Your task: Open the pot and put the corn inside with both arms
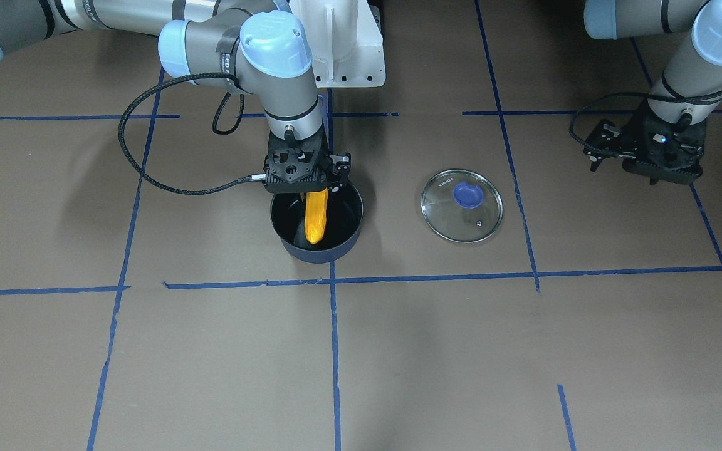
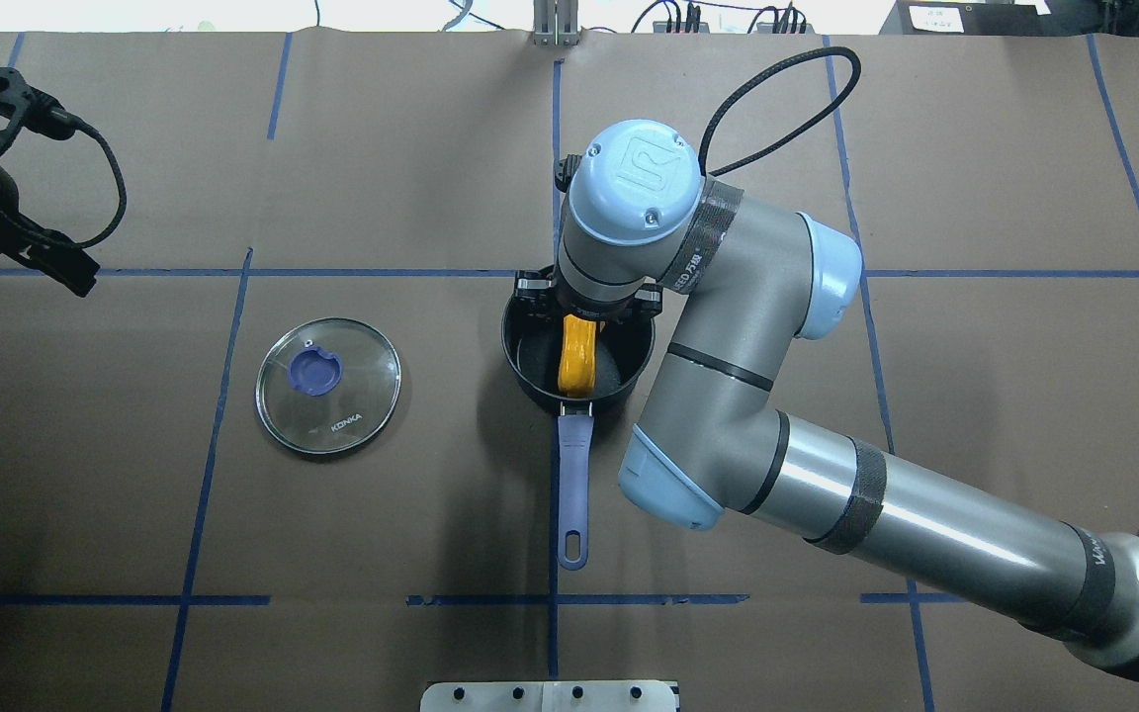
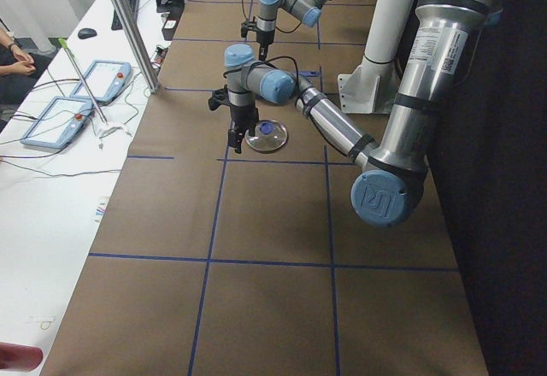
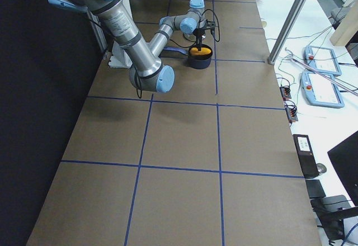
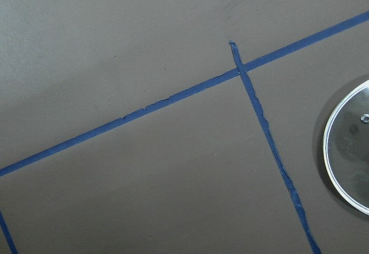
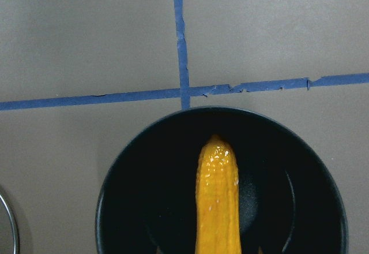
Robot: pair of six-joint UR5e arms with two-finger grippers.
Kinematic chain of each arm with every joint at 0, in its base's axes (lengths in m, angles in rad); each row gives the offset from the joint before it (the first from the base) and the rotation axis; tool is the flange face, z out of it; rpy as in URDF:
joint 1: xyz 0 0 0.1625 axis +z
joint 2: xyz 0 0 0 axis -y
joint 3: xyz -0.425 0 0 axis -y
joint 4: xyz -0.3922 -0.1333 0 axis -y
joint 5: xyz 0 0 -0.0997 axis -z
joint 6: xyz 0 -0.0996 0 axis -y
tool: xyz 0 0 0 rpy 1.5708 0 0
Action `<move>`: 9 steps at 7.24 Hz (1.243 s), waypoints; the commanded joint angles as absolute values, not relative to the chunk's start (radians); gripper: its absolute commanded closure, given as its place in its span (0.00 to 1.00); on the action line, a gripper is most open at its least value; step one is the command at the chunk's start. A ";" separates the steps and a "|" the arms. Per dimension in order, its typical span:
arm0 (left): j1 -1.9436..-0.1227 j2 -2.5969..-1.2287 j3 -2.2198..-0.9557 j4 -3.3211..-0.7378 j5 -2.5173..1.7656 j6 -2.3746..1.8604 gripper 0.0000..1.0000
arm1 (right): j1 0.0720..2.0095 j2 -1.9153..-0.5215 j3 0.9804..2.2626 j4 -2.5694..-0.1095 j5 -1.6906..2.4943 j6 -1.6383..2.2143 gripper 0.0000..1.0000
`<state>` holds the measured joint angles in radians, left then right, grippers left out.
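Observation:
My right gripper [image 1: 308, 188] hangs over the open dark navy pot [image 1: 319, 253] and is opening at the upper end of the orange-yellow corn [image 1: 316, 216]. The corn slants down inside the pot, tip low near the black bottom; the right wrist view shows the corn [image 6: 217, 202] over the pot [image 6: 144, 208]. The purple-blue handle [image 2: 574, 494] points toward the robot. The glass lid [image 1: 461, 205] with its purple knob lies flat on the table, apart from the pot. My left gripper [image 1: 649, 172] hovers beyond the lid, open and empty.
Blue tape lines [image 1: 333, 351] divide the brown table into squares. The white base stand [image 1: 342, 44] sits behind the pot. The right arm's black cable [image 1: 148, 169] loops beside the pot. The lid's edge [image 5: 349, 150] shows in the left wrist view.

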<state>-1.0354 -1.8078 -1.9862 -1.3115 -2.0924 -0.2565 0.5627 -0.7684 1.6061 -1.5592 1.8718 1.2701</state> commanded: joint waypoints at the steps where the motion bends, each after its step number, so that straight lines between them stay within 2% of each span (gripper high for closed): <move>1: -1.055 -1.802 -1.982 -1.312 -2.094 -0.230 0.00 | 0.561 -0.767 1.612 -1.559 1.882 1.272 0.00; 3: -1.157 -1.775 -1.935 -1.310 -2.217 -0.157 0.00 | 0.685 -0.782 1.635 -1.566 2.010 1.253 0.00; 5: -1.372 -1.740 -1.753 -1.312 -2.316 0.134 0.00 | 0.841 -0.918 1.722 -1.566 2.111 1.080 0.00; 6: -1.455 -1.744 -1.674 -1.312 -2.319 0.200 0.00 | 0.907 -0.969 1.721 -1.565 2.161 0.955 0.00; 7: -1.494 -1.732 -1.625 -1.313 -2.330 0.209 0.00 | 0.983 -1.020 1.717 -1.557 2.213 0.849 0.00; 9: -1.520 -1.610 -1.592 -1.476 -2.377 0.215 0.00 | 1.108 -1.148 1.709 -1.555 2.272 0.615 0.00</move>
